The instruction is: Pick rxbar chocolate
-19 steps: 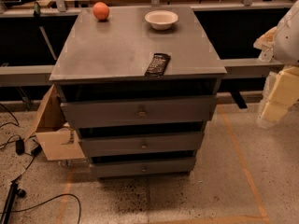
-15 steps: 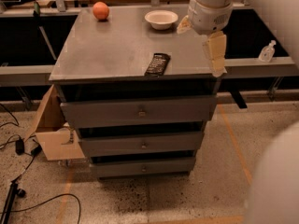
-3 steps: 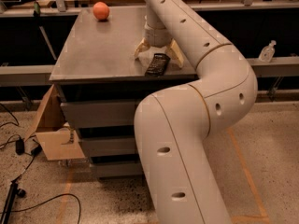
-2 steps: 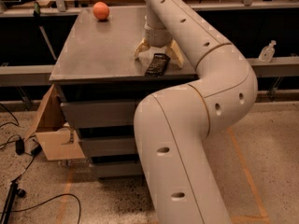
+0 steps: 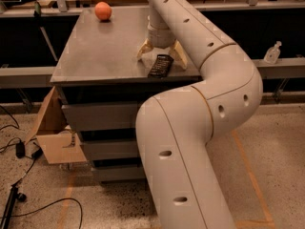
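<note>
The rxbar chocolate, a flat dark bar with faint pale print, lies on the grey cabinet top near its front right edge. My gripper is down over the bar's far end. It is open, with one pale finger to the left of the bar and the other finger to the right. The bar lies flat on the top between them. My white arm fills the right and lower part of the view.
An orange ball-like fruit sits at the far left of the cabinet top. The cabinet has drawers below. A cardboard box and cables lie on the floor at the left. A small bottle stands on the right ledge.
The arm came in from the right and lowered the gripper over the bar. It now hides the white bowl. Over the last second nothing has visibly moved.
</note>
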Robot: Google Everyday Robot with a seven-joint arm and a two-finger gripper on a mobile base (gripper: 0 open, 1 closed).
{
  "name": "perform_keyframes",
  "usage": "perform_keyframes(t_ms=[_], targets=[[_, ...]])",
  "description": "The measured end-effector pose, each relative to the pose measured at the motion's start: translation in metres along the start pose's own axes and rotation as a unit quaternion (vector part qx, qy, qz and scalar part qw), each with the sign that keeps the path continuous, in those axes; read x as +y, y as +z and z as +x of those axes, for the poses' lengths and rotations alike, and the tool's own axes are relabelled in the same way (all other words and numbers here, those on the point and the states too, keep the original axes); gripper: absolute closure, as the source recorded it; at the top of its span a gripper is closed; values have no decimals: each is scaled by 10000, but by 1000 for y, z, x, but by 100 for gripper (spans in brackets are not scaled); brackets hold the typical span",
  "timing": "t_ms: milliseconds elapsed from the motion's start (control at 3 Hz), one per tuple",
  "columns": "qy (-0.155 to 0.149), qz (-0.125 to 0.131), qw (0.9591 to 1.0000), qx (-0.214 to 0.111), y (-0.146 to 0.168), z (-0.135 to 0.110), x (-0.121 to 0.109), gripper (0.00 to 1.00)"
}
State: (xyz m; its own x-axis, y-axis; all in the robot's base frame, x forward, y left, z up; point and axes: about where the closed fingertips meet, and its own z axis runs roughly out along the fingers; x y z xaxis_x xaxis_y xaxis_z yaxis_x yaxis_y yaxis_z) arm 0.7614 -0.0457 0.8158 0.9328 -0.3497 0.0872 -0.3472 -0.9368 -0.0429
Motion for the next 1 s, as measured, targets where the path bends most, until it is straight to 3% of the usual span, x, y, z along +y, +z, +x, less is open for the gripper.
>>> perform_keyframes(t_ms=[1000], targets=[[29,-12,10000,9,-4,0,3,41]])
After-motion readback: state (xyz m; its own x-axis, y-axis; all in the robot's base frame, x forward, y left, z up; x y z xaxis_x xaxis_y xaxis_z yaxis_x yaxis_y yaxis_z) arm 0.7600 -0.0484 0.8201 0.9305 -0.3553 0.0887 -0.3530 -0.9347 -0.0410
